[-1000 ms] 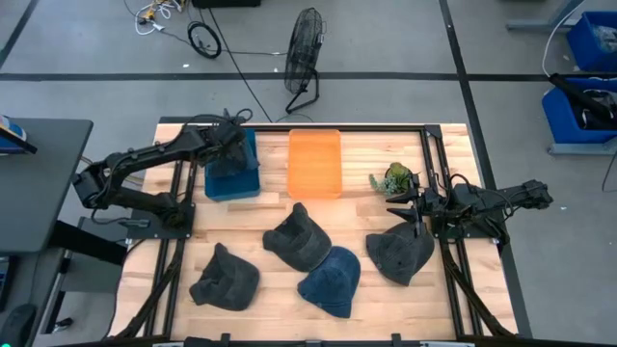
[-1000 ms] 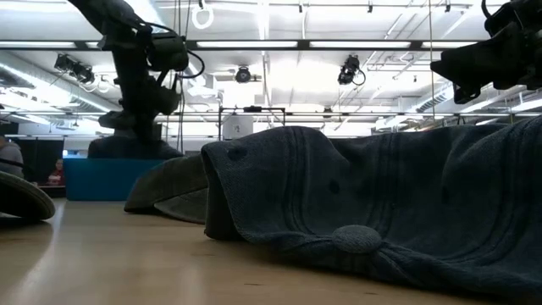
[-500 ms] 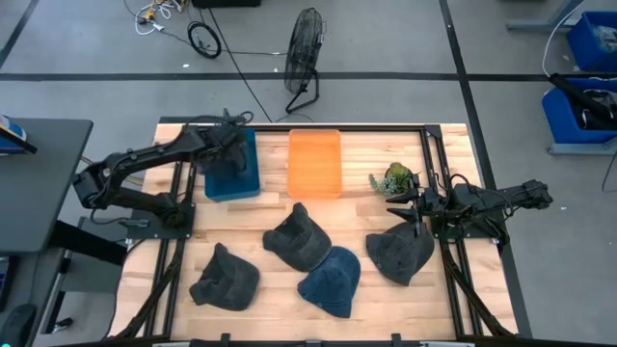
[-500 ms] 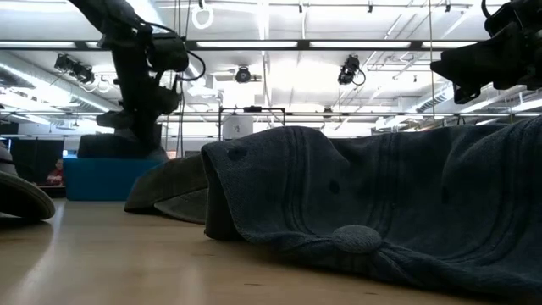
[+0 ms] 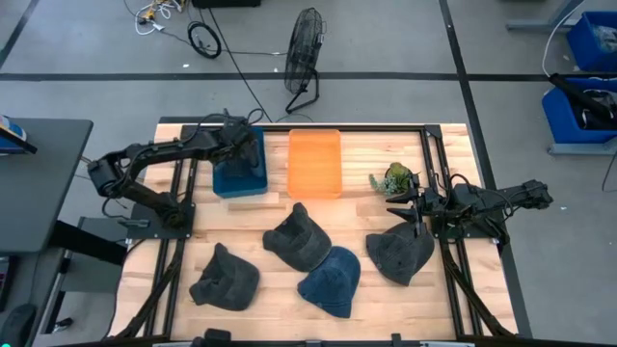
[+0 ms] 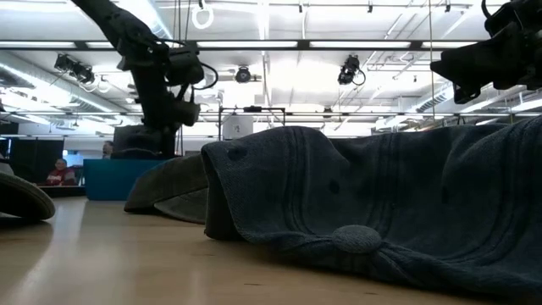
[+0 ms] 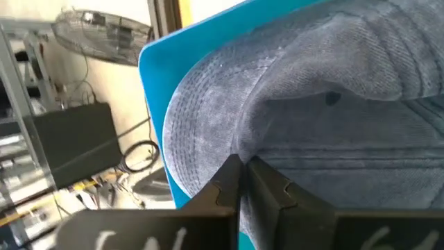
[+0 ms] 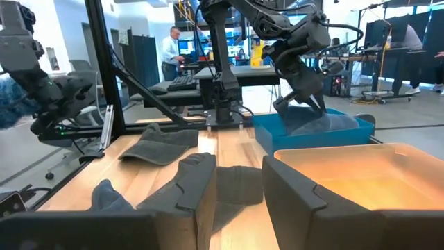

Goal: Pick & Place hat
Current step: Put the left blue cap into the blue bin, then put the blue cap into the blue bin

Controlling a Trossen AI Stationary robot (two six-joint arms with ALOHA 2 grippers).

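Note:
My left gripper (image 5: 234, 145) reaches into the blue bin (image 5: 241, 181) at the table's far left and is shut on a grey-blue hat (image 7: 333, 125) lying inside it. The right wrist view shows that hat (image 8: 316, 119) rising above the bin's rim under the left gripper. My right gripper (image 5: 400, 207) hovers open near the table's right side, just beyond a dark grey hat (image 5: 398, 253) resting flat on the wood. Three more hats lie on the near half: dark grey (image 5: 301, 238), blue (image 5: 331, 280) and dark grey (image 5: 225, 278). My left gripper pinches a raised fold of the hat's crown (image 7: 229, 149) between its two closed fingers, coming from above and slanting down into the bin. The rest of the hat lies in the blue bin, its brim against the bin's wall (image 7: 180, 42).
An orange bin (image 5: 314, 162) stands beside the blue one at the far middle. A small green object (image 5: 393, 179) sits far right, near my right gripper. Black frame rails run along both sides of the table. People stand in the room beyond.
My left arm has swung a little toward the table's right, staying shut on the hat. The blue bin has slid a short way to the right with it. My right arm has kept still.

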